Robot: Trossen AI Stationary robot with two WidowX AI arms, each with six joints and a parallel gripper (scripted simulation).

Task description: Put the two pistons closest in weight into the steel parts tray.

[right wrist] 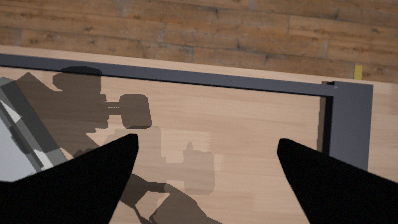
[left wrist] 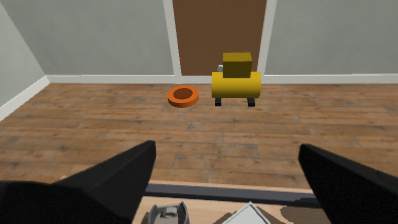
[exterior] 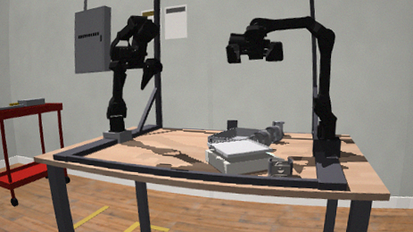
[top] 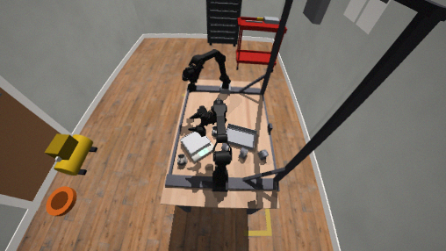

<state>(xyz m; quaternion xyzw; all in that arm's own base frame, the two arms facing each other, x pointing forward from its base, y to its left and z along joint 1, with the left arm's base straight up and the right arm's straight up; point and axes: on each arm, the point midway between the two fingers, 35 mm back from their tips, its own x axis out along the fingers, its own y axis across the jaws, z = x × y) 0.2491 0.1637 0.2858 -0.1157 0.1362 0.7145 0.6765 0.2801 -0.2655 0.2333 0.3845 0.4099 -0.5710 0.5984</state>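
Grey metal pistons, at least 4, stand outside shallow grey steel tray; none seen inside. Both placements remain; weighing unconfirmed. Left claw, right claw wide, unladen.
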